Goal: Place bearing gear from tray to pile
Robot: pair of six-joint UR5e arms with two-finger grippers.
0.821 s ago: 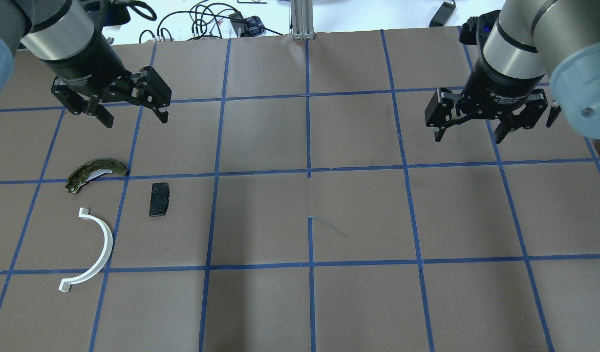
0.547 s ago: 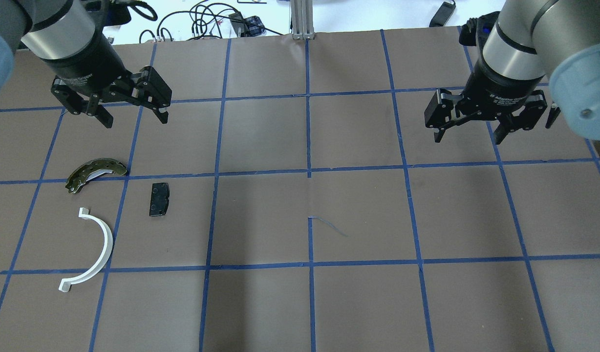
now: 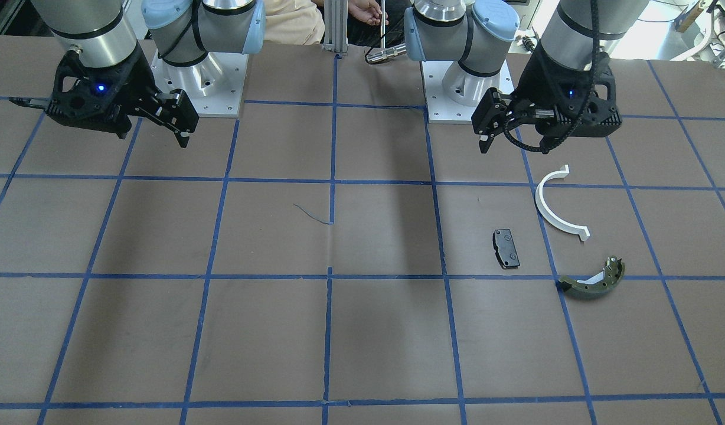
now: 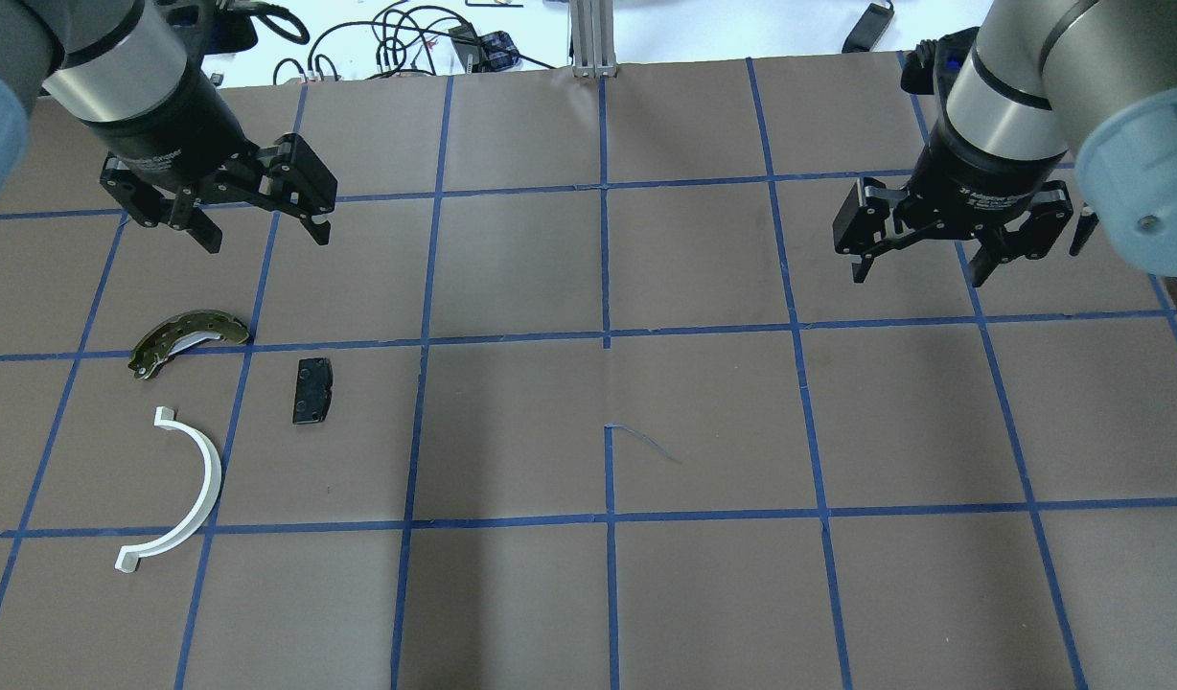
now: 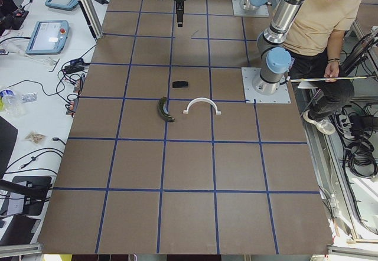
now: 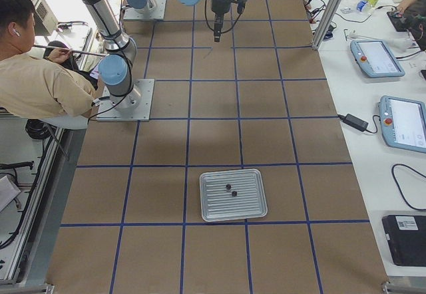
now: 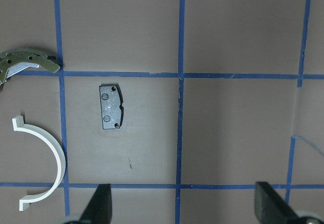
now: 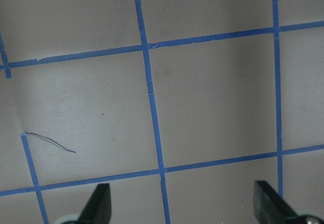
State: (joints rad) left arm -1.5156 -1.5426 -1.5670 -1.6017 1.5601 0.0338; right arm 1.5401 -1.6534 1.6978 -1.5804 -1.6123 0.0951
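The pile lies on the table's left side: an olive-green brake shoe [image 4: 188, 340], a black brake pad [image 4: 311, 391] and a white half-ring [image 4: 181, 494]. My left gripper [image 4: 265, 240] hangs open and empty above and behind them; its wrist view shows the pad [image 7: 111, 106], the half-ring [image 7: 45, 153] and the shoe [image 7: 25, 64]. My right gripper [image 4: 918, 278] is open and empty over bare table. A metal tray [image 6: 251, 209] shows only in the exterior right view, with two small dark bearing gears [image 6: 227, 187] in it. It lies far from both grippers.
Brown paper with a blue tape grid [image 4: 606, 335] covers the table. A loose blue thread [image 4: 646, 441] lies near the middle. Cables [image 4: 397, 38] lie beyond the far edge. A seated person [image 5: 322, 31] is behind the robot bases.
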